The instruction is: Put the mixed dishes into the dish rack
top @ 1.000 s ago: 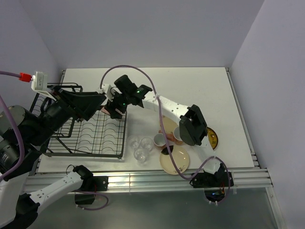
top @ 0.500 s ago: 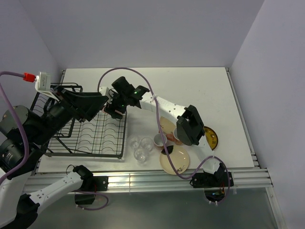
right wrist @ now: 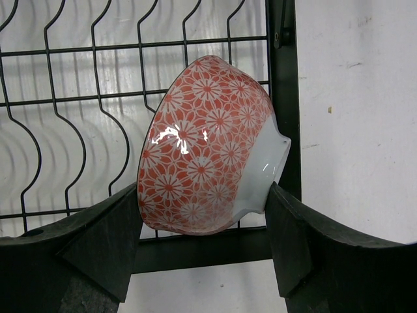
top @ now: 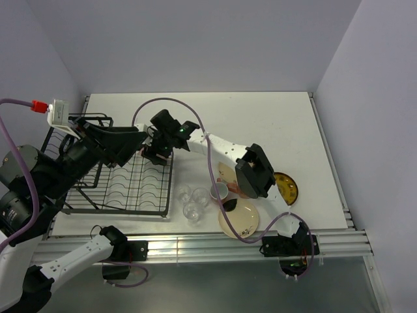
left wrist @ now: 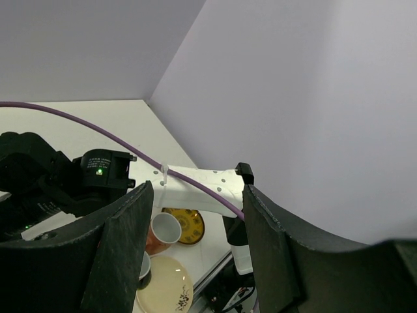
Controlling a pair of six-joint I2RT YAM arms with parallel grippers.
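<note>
My right gripper (top: 158,151) is shut on a red-and-white flower-patterned bowl (right wrist: 208,147) and holds it tilted over the right edge of the black wire dish rack (top: 130,186); the rack's frame bar (right wrist: 281,98) lies right under the bowl. My left gripper (top: 125,142) is open and empty, raised above the rack. On the table right of the rack stand three clear glasses (top: 191,201), two pink mugs (top: 219,192), a cream floral plate (top: 239,220) and a yellow ornate plate (top: 287,188). A second cream plate (top: 227,171) is partly hidden under the right arm.
The rack's raised basket end (top: 88,124) sits at the far left under my left arm. The left wrist view shows a mug (left wrist: 163,229), the yellow plate (left wrist: 184,225) and a cream plate (left wrist: 163,287) beyond the right arm. A purple cable (top: 169,103) loops over the rack.
My right gripper has moved down a little nearer the rack with the bowl, and its elbow has shifted slightly left. The left arm has barely moved.
</note>
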